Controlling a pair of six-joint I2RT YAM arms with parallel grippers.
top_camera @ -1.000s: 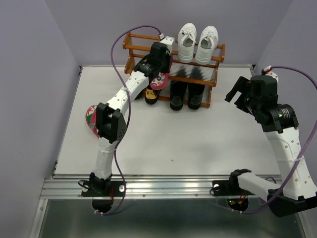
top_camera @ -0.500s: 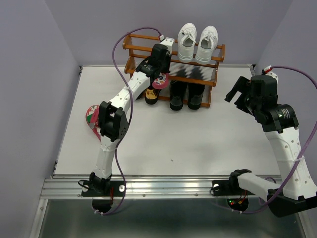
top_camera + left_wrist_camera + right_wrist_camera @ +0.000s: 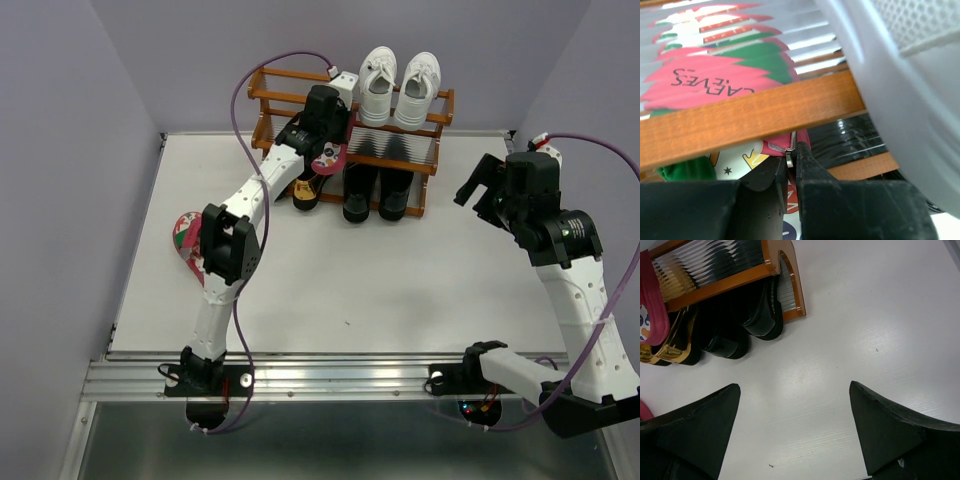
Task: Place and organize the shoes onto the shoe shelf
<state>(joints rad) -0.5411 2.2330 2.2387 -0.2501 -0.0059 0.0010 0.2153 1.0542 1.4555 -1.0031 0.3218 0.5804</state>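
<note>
I see an orange-brown shelf [image 3: 400, 162] with pale slats, white sneakers [image 3: 378, 85], glossy black boots [image 3: 362, 190] and a shiny gold loafer [image 3: 305, 193], on a white surface [image 3: 400, 290] between lilac walls [image 3: 60, 150]. The flip-flop [image 3: 705, 75] on my left wrist feed is pink-edged, its white footbed printed with pink, red and green leaf shapes and black lettering. My arms [image 3: 215, 310] are white with black joints, the cables [image 3: 240, 90] purple, and the left claw [image 3: 794, 155] and right claw [image 3: 793, 387] black.
</note>
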